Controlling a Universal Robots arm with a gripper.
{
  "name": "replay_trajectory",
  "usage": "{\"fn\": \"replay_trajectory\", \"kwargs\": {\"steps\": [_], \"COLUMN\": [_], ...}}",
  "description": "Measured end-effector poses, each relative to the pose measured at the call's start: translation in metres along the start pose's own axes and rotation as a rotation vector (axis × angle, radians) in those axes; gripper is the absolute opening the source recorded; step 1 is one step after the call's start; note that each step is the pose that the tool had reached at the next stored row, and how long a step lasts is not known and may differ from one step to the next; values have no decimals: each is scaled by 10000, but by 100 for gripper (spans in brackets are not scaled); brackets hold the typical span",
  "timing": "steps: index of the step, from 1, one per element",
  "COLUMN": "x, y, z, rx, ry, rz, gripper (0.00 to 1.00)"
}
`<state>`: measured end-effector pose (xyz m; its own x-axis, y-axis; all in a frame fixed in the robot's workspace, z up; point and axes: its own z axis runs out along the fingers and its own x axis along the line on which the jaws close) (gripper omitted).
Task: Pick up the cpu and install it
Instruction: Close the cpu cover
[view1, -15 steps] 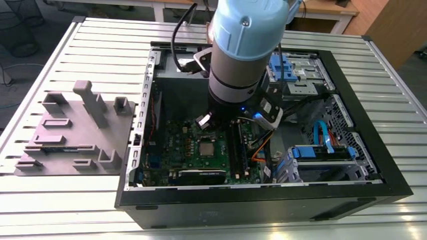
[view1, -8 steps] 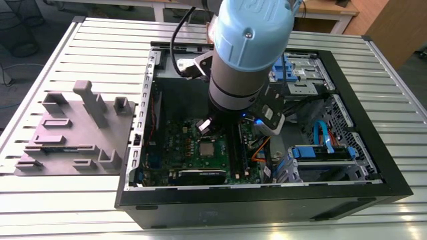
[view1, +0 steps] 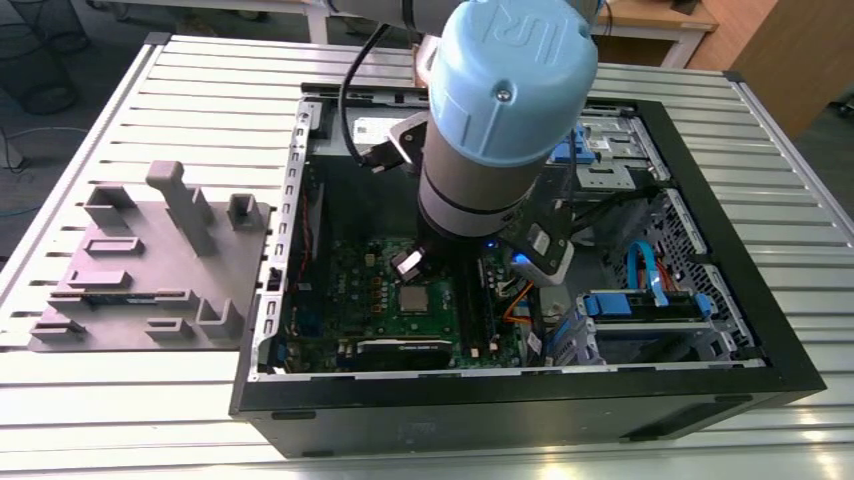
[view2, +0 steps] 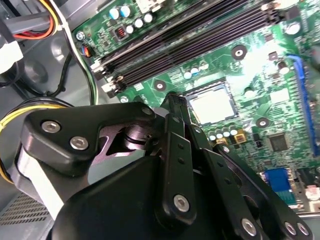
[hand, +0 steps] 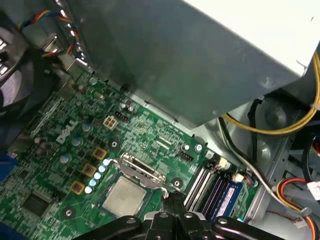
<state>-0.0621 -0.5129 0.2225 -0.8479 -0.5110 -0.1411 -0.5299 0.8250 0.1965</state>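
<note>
Cpu (view1: 415, 298): small square, pale silver-grey top, seated flat in the green board (view1: 354, 278).
Memory slots (view2: 190, 37): long, black, set just beside the cpu.
End effector (view2: 174, 101): tips pressed together, nothing gripped, held just beside the cpu.

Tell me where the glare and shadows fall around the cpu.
In the second wrist view, glare washes out the cpu and the green motherboard around it; in the first wrist view the cpu looks evenly lit, with no glare; in the exterior view it lies inside the dim computer case, a blue glow nearby.
</note>
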Motion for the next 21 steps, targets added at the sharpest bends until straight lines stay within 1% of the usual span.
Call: {"fn": "replay_trajectory", "kwargs": {"steps": [7,8,15,21], "x": [55,65,29,23], "y": [-97,-120,-151,-154], "z": [-28,-34,-34,-35], "rx": [-41,-46,-47,-46], "ry": [-24,-28,-28,-28], "rz": [1,1,1,1], "gripper": [11,11,11,11]}}
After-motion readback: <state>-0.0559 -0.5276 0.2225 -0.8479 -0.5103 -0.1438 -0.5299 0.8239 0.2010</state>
